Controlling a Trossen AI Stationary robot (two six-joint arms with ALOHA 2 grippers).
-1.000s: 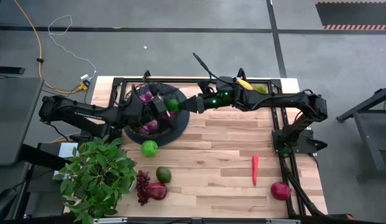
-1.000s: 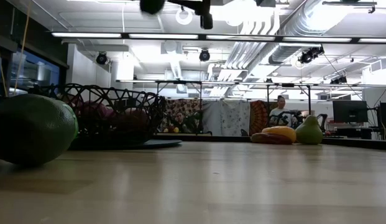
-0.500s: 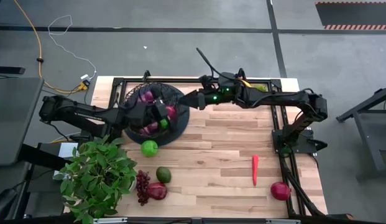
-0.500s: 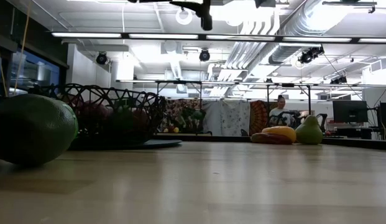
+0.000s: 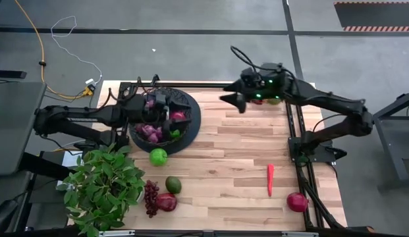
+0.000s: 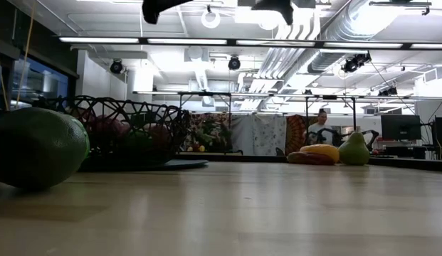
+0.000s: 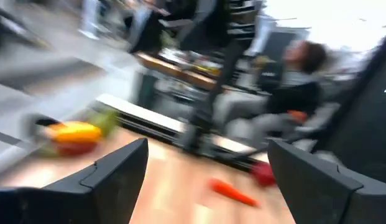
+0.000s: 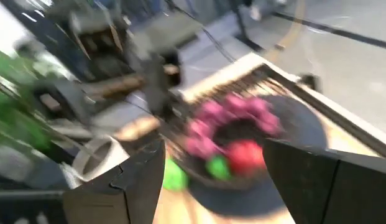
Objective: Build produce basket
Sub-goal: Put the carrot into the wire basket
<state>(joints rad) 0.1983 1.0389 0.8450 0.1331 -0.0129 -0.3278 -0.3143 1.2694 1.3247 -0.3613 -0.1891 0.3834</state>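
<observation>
The black wire basket stands at the table's far left and holds purple grapes, a red pomegranate and a green apple. My left gripper hovers over the basket, open, with nothing between its fingers. My right gripper hangs open and bare above the far middle of the table, to the right of the basket, and looks back at the basket. Loose produce lies on the wood: a green apple, an avocado, a grape bunch, a pomegranate, a chili and another pomegranate.
A leafy potted plant fills the near left corner. A yellow-orange pepper and a green pear lie at the far right, partly under my right arm. Bare wood spans the middle. A seated person shows beyond the table.
The green apple that was at my right gripper over the basket's right rim has dropped into the basket. My right gripper has then risen and drawn back toward the table's right edge, rolling as it went. My left gripper has rolled about its own axis above the basket.
</observation>
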